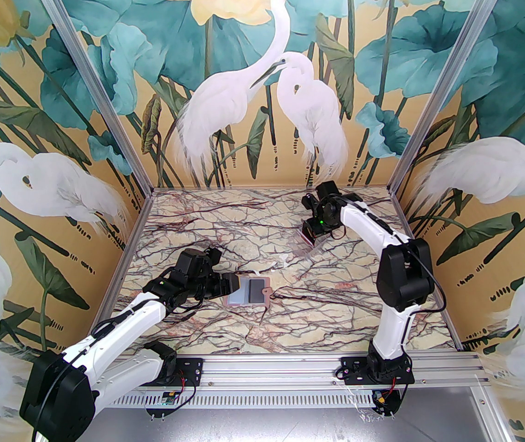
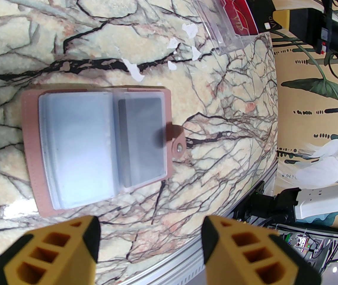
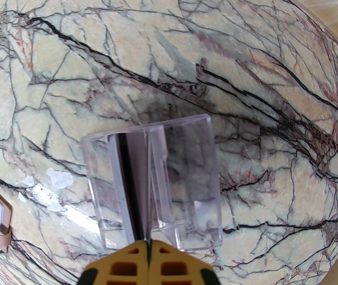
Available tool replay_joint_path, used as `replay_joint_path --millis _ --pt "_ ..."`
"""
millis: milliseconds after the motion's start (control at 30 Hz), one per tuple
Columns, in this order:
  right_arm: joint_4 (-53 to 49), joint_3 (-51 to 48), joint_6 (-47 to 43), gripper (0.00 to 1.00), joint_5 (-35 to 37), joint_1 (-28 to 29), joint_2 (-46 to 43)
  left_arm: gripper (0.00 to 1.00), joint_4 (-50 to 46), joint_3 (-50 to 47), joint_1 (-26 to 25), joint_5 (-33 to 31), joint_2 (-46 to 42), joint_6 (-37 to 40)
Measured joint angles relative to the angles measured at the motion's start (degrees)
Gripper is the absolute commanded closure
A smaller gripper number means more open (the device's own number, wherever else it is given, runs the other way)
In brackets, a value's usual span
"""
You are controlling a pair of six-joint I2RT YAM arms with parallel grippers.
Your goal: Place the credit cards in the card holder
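My right gripper (image 3: 148, 257) pinches the edge of a black credit card (image 3: 132, 188) standing in the clear plastic box (image 3: 192, 171), next to a red card (image 2: 240, 13). My left gripper (image 2: 151, 233) hangs spread just beside the open card holder (image 2: 31, 147) on the marble table (image 2: 68, 34), with a dark card (image 2: 140, 141) sleeved inside.

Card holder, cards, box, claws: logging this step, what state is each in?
Holder, open flat.
Sleeved card, in holder.
Box, holds red card.
Red card, in box.
Black card, gripped, partly in box.
Left claw, open, empty.
Right claw, shut on black card.
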Motion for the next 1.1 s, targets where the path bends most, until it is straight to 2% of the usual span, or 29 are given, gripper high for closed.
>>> replay_joint_path --millis 233,467,733,1100 --pt "0.15 0.0 -0.92 0.92 0.22 -0.24 0.76 0.38 0.02 -0.02 0.0 0.02 0.74 0.0" --pt "0.63 0.0 -2.05 0.73 1.53 -0.22 2.47 0.38 0.02 -0.02 0.0 0.02 0.74 0.0" --pt "0.85 0.0 -4.2 0.64 4.52 -0.22 4.42 0.38 0.02 -0.02 0.0 0.02 0.74 0.0" --pt "0.74 3.26 -6.99 0.62 5.38 0.33 8.2 0.38 0.02 -0.02 0.0 0.02 0.74 0.0"
